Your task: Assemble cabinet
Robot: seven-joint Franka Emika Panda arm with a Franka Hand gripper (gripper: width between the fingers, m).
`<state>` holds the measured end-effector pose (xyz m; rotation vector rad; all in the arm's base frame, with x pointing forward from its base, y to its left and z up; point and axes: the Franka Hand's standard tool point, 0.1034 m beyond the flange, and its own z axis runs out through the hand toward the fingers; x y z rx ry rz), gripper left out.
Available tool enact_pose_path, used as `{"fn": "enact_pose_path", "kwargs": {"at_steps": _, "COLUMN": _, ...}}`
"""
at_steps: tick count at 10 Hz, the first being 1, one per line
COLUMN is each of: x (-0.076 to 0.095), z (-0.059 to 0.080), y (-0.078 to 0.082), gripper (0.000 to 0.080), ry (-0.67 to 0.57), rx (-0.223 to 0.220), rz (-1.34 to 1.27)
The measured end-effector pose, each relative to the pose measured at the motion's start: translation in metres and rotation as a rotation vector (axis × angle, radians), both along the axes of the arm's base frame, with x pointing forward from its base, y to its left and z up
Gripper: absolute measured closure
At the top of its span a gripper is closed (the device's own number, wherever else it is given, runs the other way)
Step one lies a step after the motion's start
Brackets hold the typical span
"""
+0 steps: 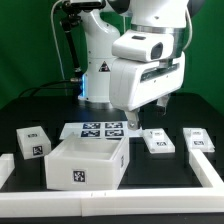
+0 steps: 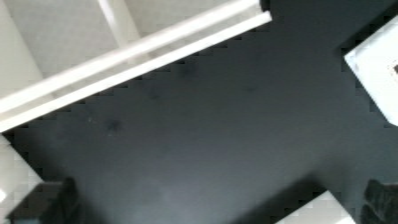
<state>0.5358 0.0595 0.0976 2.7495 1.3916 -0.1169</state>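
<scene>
Jaws of mine stand wide apart and hold nothing. The wrist view shows this best: my two dark fingertips (image 2: 47,205) sit at opposite corners of the picture, with black tabletop (image 2: 196,140) and the corner of a white piece between them. Long white bars (image 2: 143,55) run slantwise across the far part of that view. I cannot tell from here which object they belong to. A bit of another white piece (image 2: 377,70) pokes in at the edge, too cropped to name.

From the exterior view, my white arm (image 1: 140,60) leans over the middle of the tabletop (image 1: 30,115), and my jaws hang above it, clear of everything. They are just behind a small flat white piece (image 1: 157,141) toward the exterior view's right. A second flat white piece (image 1: 197,140) lies a little farther to that side, apart from the first.

The cabinet box (image 1: 95,172) sits at the front, left of centre, with its open side up. A black-and-white tag (image 1: 80,177) is on the face turned to the camera. The marker board (image 1: 100,130) lies flat just behind it with four tags. A small white block (image 1: 33,142) with a tag on top rests to the exterior view's left of the box, near but not touching it. A low white rail (image 1: 208,172) borders the work area.
</scene>
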Motion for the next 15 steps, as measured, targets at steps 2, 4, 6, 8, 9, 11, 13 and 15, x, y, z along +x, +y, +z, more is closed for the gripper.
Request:
{"fn": "enact_pose_path", "kwargs": {"at_steps": 2, "x": -0.012, "z": -0.008, "y": -0.025, "gripper": 0.0001, "ry": -0.042, "rx": 0.023, "rz": 0.161}}
{"fn": "enact_pose_path", "kwargs": {"at_steps": 4, "x": -0.021, "z": -0.015, "y": -0.049, "gripper": 0.0001, "ry": -0.025, "rx": 0.029, "rz": 0.284}}
{"fn": "enact_pose_path", "kwargs": {"at_steps": 6, "x": -0.022, "z": -0.016, "y": -0.052, "gripper": 0.0001, "ry": -0.019, "rx": 0.029, "rz": 0.275}}
{"fn": "enact_pose_path", "kwargs": {"at_steps": 8, "x": -0.023, "z": -0.017, "y": -0.055, "gripper": 0.0001, "ry": -0.019, "rx": 0.031, "rz": 0.308}}
{"fn": "enact_pose_path", "kwargs": {"at_steps": 9, "x": -0.027, "z": -0.020, "y": -0.060, "gripper": 0.0001, "ry": -0.018, "rx": 0.034, "rz": 0.339}}
{"fn": "enact_pose_path", "kwargs": {"at_steps": 11, "x": -0.050, "z": -0.037, "y": -0.064, "gripper": 0.0001, "ry": -0.038, "rx": 0.051, "rz": 0.374}}
{"fn": "enact_pose_path", "kwargs": {"at_steps": 13, "x": -0.063, "z": -0.051, "y": -0.061, "gripper": 0.0001, "ry": -0.040, "rx": 0.063, "rz": 0.374}}
{"fn": "enact_pose_path", "kwargs": {"at_steps": 15, "x": -0.067, "z": -0.065, "y": -0.057, "gripper": 0.0001, "ry": -0.034, "rx": 0.074, "rz": 0.369}}
